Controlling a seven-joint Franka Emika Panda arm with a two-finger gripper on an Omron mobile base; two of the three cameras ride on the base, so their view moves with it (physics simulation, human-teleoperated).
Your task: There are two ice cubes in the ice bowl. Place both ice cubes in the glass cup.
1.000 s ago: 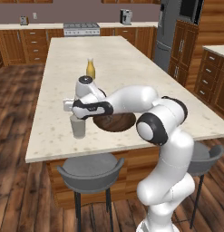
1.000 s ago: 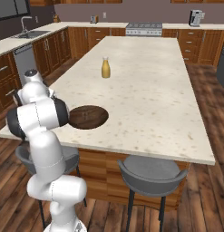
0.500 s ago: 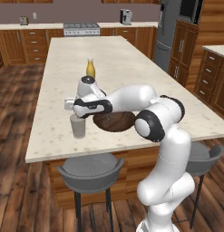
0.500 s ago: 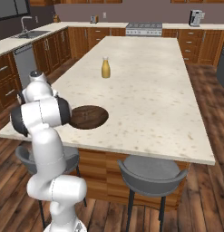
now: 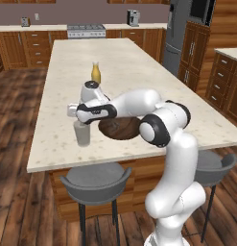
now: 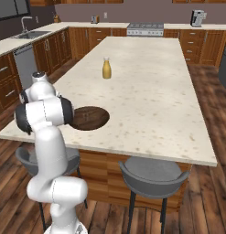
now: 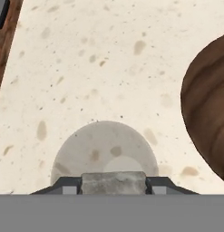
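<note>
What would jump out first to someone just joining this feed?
The white arm stretched over the island, its gripper right above the glass cup near the counter's front edge. In the hand view, an ice cube sits clamped between the fingers over the cup's mouth. The dark wooden ice bowl lies beside the cup, and a yellow-orange bottle stands farther back.

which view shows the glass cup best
The hand view: it looks straight down into the glass cup, whose round rim sits just past the gripper holding an ice cube. The left base view shows the cup side-on under the hand.
</note>
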